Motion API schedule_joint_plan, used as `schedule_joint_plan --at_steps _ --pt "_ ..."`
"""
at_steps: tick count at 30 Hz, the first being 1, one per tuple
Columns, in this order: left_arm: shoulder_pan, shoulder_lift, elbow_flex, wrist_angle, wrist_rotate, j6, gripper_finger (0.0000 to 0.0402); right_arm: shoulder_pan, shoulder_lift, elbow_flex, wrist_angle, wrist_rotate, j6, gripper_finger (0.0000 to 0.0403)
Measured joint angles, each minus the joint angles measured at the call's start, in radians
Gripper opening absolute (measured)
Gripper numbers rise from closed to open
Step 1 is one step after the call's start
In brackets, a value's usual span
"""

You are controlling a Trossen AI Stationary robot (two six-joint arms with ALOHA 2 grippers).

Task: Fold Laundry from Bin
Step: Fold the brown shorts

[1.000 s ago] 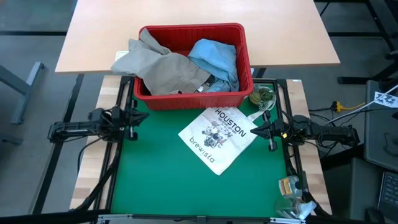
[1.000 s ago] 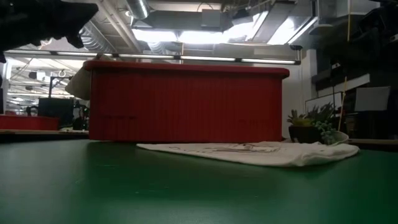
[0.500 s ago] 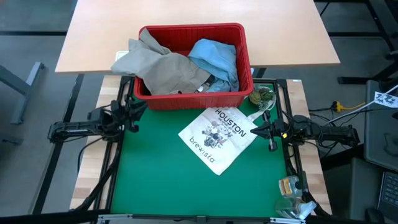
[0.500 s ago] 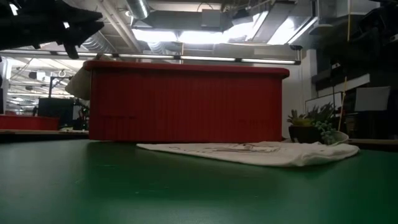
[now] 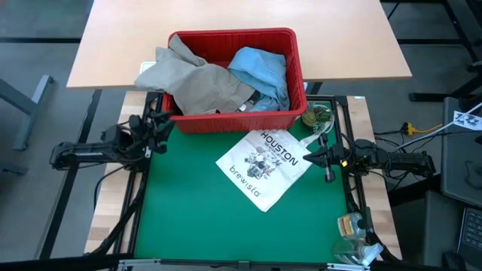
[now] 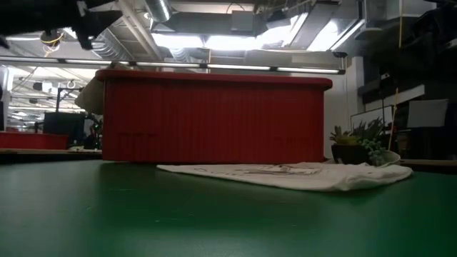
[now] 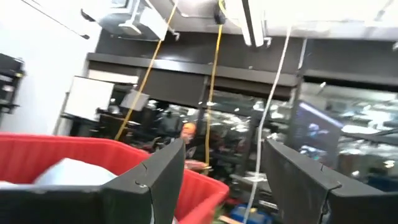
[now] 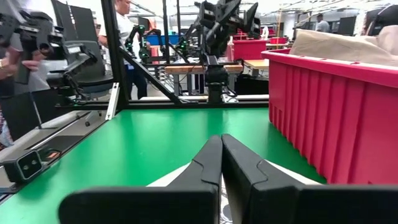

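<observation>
The red bin stands at the far edge of the green mat. In it lies the laundry: a beige garment draped over the bin's left rim and a light blue shirt at its right. A white printed tote bag lies flat on the mat in front of the bin. My left gripper hangs open in the air by the bin's near left corner, tipped upward, with nothing between its fingers. At the mat's right edge my right gripper is shut and level, beside the tote bag.
A small potted plant stands at the bin's near right corner. A clear packet lies at the mat's near right. A pale wooden table lies behind the bin. People are farther off in the room.
My left gripper has risen, tipped its fingers upward and drawn closer to the bin's near left corner. Its fingers have opened from shut to a wide gap. The laundry, the bin and the tote bag lie as before.
</observation>
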Motion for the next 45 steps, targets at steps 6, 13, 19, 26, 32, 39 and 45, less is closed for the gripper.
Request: schedule_joint_plan --at_steps 6,13,19,26,32,39,45 --pt "0.0 0.212 0.184 -0.027 -0.102 0.021 0.0205 0.0 0.0 0.0 0.0 0.003 0.0 0.001" --pt "0.0 0.38 0.436 -0.285 -0.288 -0.043 0.0197 0.0 0.0 0.0 0.0 0.004 0.0 0.001" --pt "0.0 0.445 0.612 -0.662 -0.342 -0.252 0.0192 0.0 0.0 0.0 0.0 0.004 0.0 0.001" --pt "0.0 0.466 0.662 -0.97 -0.342 -0.58 0.0191 0.0 0.0 0.0 -0.001 0.004 0.0 0.001" --pt "0.033 0.467 0.662 -1.143 -0.342 -0.744 0.0191 0.0 0.0 0.0 -0.001 0.004 0.0 0.001" --pt "0.17 0.479 0.662 -1.166 -0.341 -0.747 0.0191 0.0 0.0 0.0 -0.001 0.004 0.0 0.001" --pt "0.302 0.523 0.662 -1.193 -0.255 -0.747 0.0191 0.0 0.0 0.0 -0.001 0.004 0.0 0.001"
